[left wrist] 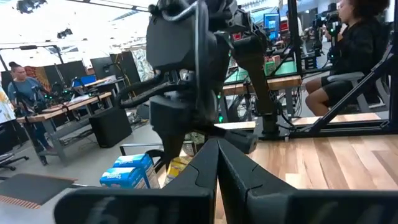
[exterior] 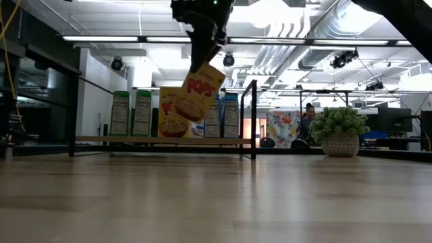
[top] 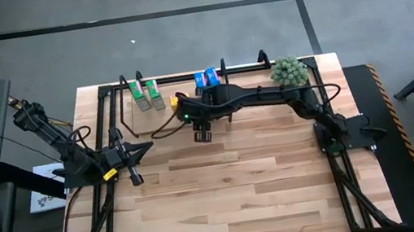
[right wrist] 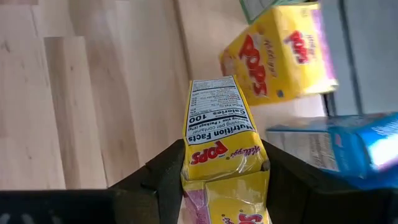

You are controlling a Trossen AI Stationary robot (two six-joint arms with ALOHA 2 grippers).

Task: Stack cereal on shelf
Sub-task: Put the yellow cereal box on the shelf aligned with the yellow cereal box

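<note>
My right gripper point(top: 201, 129) point(exterior: 202, 50) reaches over the table in front of the shelf point(exterior: 135, 140) and is shut on a yellow cereal box point(exterior: 201, 91) point(right wrist: 222, 140). A second yellow box point(exterior: 172, 115) point(right wrist: 280, 56) stands on the shelf board, with two green boxes point(exterior: 131, 113) point(top: 146, 96) to its left and blue boxes point(exterior: 231, 115) point(top: 205, 77) to its right. The shelf point(top: 241, 67) runs along the table's far edge. My left gripper point(top: 142, 149) point(left wrist: 217, 165) waits shut near the table's left side, pointing right. My right gripper pinches the yellow box at its upper end point(right wrist: 221, 165), one finger point(right wrist: 165, 177) on each broad face, with a narrow printed side showing between them. The fingers come from above, pointing down. The box hangs below them, tilted and lifted clear of table and shelf board.
A round green plant in a pale pot point(exterior: 339, 131) point(top: 288, 71) stands at the shelf's right end. The shelf's black end frame point(exterior: 253, 118) rises beside the blue boxes. Bare plank tabletop point(top: 242, 185) lies toward the near edge. People sit in the room beyond.
</note>
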